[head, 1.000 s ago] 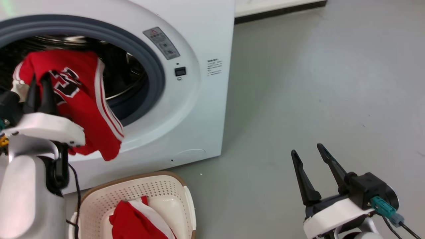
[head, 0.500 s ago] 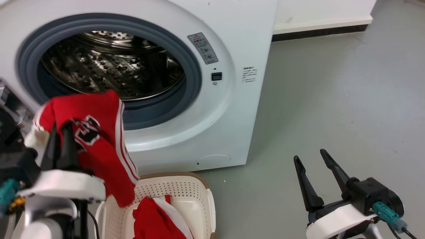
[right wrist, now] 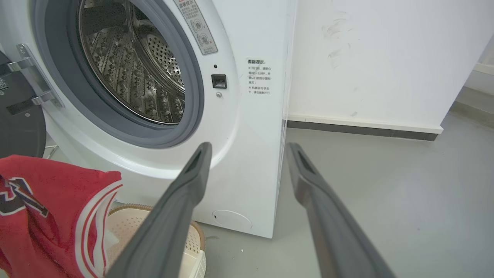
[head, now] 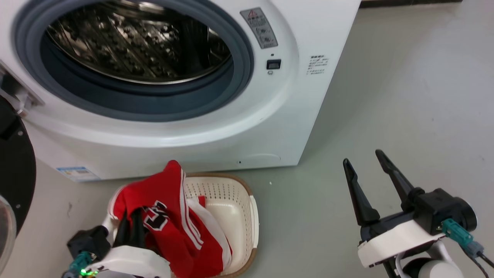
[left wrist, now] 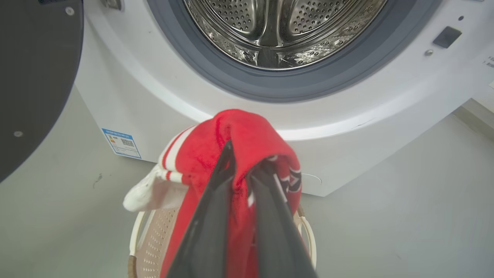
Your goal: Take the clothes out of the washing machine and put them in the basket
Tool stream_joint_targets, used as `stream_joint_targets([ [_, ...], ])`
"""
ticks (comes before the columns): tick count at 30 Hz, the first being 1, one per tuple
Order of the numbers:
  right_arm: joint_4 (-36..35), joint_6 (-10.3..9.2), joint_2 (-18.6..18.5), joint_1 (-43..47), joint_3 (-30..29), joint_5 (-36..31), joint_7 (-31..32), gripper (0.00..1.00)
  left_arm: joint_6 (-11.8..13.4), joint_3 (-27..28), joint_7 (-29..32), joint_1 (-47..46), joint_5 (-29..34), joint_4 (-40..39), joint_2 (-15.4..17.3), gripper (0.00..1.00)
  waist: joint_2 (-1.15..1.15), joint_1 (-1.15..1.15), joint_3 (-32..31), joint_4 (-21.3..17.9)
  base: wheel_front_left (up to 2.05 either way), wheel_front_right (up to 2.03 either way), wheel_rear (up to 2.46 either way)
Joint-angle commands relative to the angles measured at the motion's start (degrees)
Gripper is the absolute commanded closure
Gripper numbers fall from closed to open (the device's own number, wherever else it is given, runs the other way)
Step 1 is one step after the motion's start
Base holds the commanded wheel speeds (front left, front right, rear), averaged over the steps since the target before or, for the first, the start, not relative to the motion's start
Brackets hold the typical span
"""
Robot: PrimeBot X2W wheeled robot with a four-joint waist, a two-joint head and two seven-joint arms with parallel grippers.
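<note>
The red jersey (head: 170, 193) has come down from the washing machine (head: 270, 116) to the basket (head: 252, 216).
The left gripper (head: 131, 218) is closed on it just above the basket; the right gripper (head: 362, 156), well right of the basket, stands open.

Left gripper (head: 132, 216) is held low at lower left, fingers pinched on clothes (head: 173, 200). Right gripper (head: 362, 157) is seen at lower right, fingers spread wide.

The left gripper (left wrist: 243, 158) grips the red clothes (left wrist: 247, 127) draped over it, above the basket (left wrist: 154, 239), with the washing machine (left wrist: 154, 96) just behind
</note>
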Motion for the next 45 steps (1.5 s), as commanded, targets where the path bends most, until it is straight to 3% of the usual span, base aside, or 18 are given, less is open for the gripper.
stream_joint_targets([
  [1, -0.30, -0.04, -0.34, -1.05, 0.07, 0.31, -0.33, 0.00, -0.38, -0.22, -1.16, -1.63, -0.66, 1.97, -0.18, 1.00, 0.00, -0.01, 2.95, 0.01, 0.00, 0.00, 0.00],
  [10, -0.61, -0.04, -1.81, -5.28, 0.25, 1.48, -1.09, 0.00, -2.97, -0.69, -9.40, -10.48, -2.96, 23.14, -1.24, 1.00, 0.00, -0.01, 11.90, -2.82, 0.00, 0.00, 0.00],
  [22, 0.47, -0.04, -2.20, -11.45, 1.92, 3.53, -3.76, 0.00, -4.98, 0.69, -12.09, -27.30, -1.09, 43.29, -0.10, 1.00, 0.00, -0.01, 24.27, -9.07, 0.00, 0.00, 0.00],
  [34, 1.10, -0.05, -2.33, -14.41, 3.12, 4.66, -6.01, 0.00, -3.38, 4.28, -12.06, -37.57, 0.71, 53.80, 1.37, 1.00, 0.00, -0.01, 32.72, -12.14, 0.00, 0.00, 0.00],
  [42, 2.21, -0.04, -2.22, -15.69, 3.95, 5.01, -7.43, 0.00, -2.22, 6.88, -12.05, -39.44, 0.21, 62.37, 2.63, 1.00, 0.00, -0.01, 34.34, -13.00, 0.00, 0.00, 0.00],
  [43, 3.07, -0.05, -2.29, -15.78, 4.20, 4.84, -7.67, 0.00, -2.69, 7.28, -12.06, -39.70, 0.25, 64.50, 2.68, 0.00, 0.00, -0.01, 33.06, -12.47, 0.00, 0.00, 0.00],
  [45, 3.51, -0.05, -2.34, -15.65, 4.14, 4.76, -7.87, 0.00, -3.20, 7.14, -12.06, -39.71, 0.38, 65.03, 2.12, 0.00, 0.00, -0.01, 31.59, -11.86, 0.00, 0.00, 0.00],
])
